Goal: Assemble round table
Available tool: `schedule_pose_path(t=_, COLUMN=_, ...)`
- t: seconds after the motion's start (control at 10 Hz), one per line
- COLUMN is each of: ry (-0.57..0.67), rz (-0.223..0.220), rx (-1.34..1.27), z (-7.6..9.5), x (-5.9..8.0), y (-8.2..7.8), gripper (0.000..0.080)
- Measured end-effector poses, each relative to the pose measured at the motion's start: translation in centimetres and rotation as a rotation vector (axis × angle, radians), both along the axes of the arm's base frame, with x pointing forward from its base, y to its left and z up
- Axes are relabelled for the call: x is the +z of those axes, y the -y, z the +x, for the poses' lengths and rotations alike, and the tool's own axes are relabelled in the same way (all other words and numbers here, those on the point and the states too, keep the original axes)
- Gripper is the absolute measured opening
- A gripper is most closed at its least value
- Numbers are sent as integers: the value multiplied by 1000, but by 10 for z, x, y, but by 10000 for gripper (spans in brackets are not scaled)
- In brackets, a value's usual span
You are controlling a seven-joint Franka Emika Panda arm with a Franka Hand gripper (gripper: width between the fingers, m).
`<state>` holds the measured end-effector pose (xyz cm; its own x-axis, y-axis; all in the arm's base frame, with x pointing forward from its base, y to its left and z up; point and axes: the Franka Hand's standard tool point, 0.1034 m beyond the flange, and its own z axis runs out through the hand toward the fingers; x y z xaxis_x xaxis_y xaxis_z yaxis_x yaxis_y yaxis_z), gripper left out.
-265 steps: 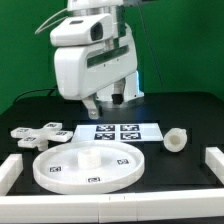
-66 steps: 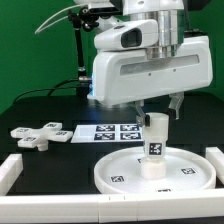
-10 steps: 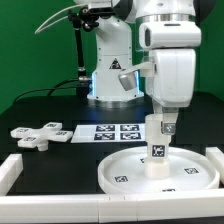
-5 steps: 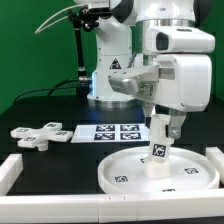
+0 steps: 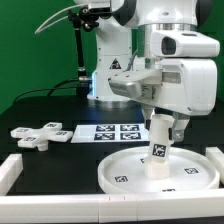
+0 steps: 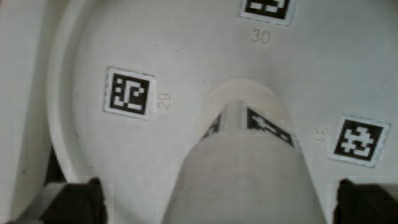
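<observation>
Straddling the short cylindrical leg (image 5: 157, 150) near its top with the open fingers of the gripper (image 5: 165, 127), leaning it at the middle of the large rimmed round disc (image 5: 112, 172), probably risking jamming or slipping if turning while tilted.

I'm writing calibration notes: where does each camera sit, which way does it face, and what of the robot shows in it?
Exterior view: off the arm, a little above the table, looking across the round disc toward the arm's base; the arm and the gripper show.
Wrist view: on the wrist, looking down along the leg onto the disc; only the dark fingertips show, either side of the leg.
Shared: the tilted leg and the tagged disc beneath it.
</observation>
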<state>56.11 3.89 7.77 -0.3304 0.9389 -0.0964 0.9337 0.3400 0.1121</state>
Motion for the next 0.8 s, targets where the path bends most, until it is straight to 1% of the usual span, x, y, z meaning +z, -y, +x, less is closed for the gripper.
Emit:
schedule_pose_path(t=0.1, ry=0, rz=0, rx=-1, z=0, x=0, y=0, gripper=626)
schedule_pose_path(t=0.2, ry=-21, rz=-6, rx=-4, z=-5, x=-3, y=3, gripper=456)
schedule_pose_path(t=0.3, ry=-29, rz=-8, rx=-7, z=-7, x=-4, y=4, gripper=418)
schedule_pose_path(t=0.7, ry=-28, rz=-2, rx=-56, z=-7, x=-4, y=6, gripper=418)
schedule_pose_path(t=0.8, ry=-25, rz=11, rx=-144, z=-7, x=-4, y=6, gripper=418)
